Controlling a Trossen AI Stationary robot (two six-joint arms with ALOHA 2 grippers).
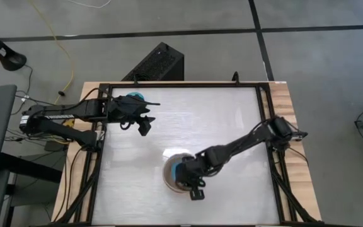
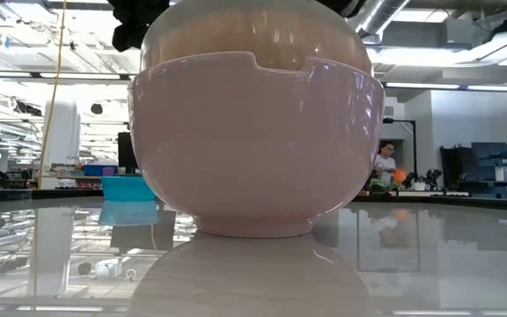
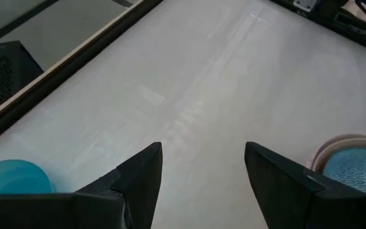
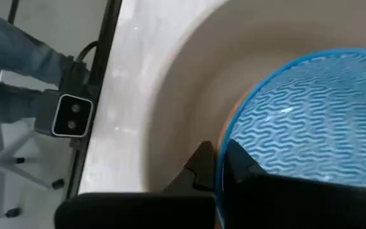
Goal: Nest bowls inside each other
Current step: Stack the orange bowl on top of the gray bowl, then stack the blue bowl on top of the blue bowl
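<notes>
Nearest the table's front edge, at about 6 o'clock from the table centre in the high view, stands the stack of bowls [image 1: 172,171], with the right gripper [image 1: 193,178] lowered into it from 3 o'clock. In the right wrist view the right gripper's fingers [image 4: 234,166] are clenched on the rim of the light blue bowl [image 4: 304,121], one finger inside and one outside, and that bowl sits within the beige bowl [image 4: 189,83]. The low view shows the pink bowl [image 2: 253,145] close to the lens as the outer shell of what is visible there, upright on the table [image 2: 429,264], with a notch in its rim at 12 o'clock and the beige bowl rising above it; the stack's outermost rim looks pale from above, though which bowl that is cannot be told. Farther back, at about 10 o'clock from the table centre, the left gripper [image 1: 145,122] hovers above the table with its jaws released and nothing between them, as the left wrist view confirms. Just behind it, near the far left corner of the table, sits the cyan bowl [image 1: 134,97], apart from the stack and seen in the low view at 9 o'clock of the pink bowl. Beyond the table, in the room at 3 o'clock in the low view, a person [image 2: 383,164] is at a bench.
</notes>
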